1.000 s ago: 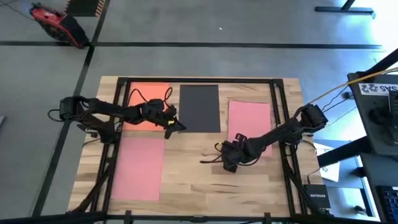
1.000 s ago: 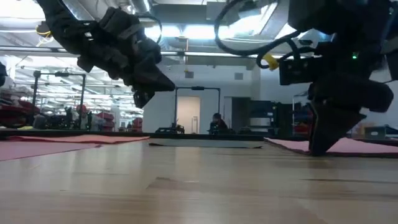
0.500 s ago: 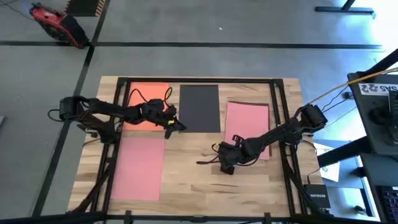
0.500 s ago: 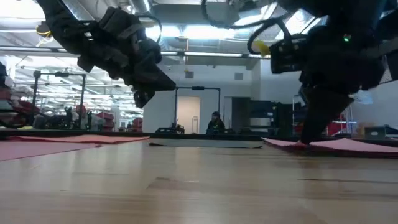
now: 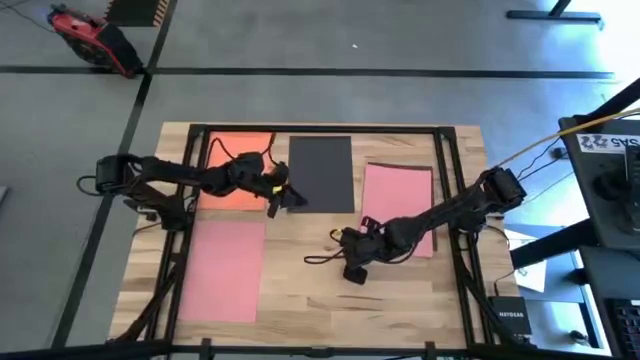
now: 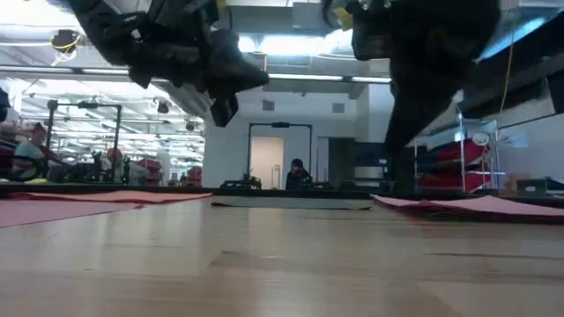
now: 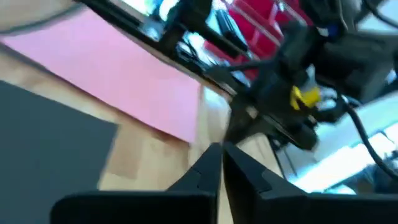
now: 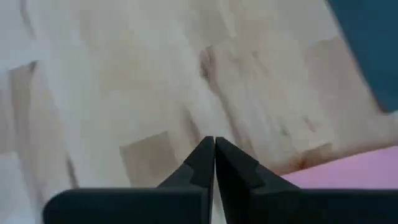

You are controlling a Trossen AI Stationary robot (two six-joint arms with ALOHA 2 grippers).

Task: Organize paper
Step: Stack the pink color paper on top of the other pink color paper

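Right claw lifts off the pink sheet over bare surface

The right claw (image 5: 352, 268), shut and empty, now leaves the pink sheet (image 5: 398, 195) behind it; the left claw (image 5: 284, 198), also shut, edges toward the black sheet (image 5: 321, 165).

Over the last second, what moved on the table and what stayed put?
The right gripper, shut, lifted off the right pink sheet and moved leftward over bare wood, after nudging that sheet slightly left. The left gripper, also shut, edged right toward the black sheet. The other sheets stayed put.
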